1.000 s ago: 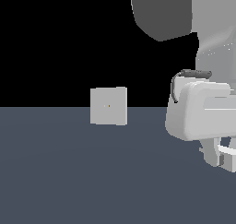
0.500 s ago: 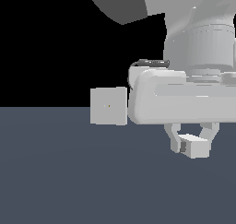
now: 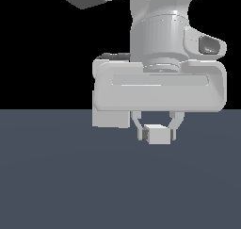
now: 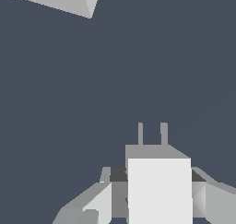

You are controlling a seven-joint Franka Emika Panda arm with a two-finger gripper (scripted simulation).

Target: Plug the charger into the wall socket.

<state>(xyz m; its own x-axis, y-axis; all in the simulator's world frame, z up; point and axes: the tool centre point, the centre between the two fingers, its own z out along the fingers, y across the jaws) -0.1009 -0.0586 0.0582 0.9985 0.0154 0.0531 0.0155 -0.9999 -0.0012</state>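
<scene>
Two thin prongs of the small pale grey boxy charger (image 4: pixel 159 181) point forward, the block clamped in the end effector (image 3: pixel 156 134) above the dark tabletop (image 3: pixel 70 185). Upright pale grey square wall socket (image 3: pixel 109 119) sits mostly hidden behind; advance level, prongs not yet aligned.

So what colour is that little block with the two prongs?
The charger is pale grey-white, plain and unpatterned, with grey prongs; the wrist view shows it best.

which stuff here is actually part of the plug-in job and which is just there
Part of the job:
- charger, held between the gripper fingers, prongs pointing away from the wrist
- socket, mostly hidden behind the gripper body in the exterior view

Just there:
- floor; nothing else lies about
</scene>
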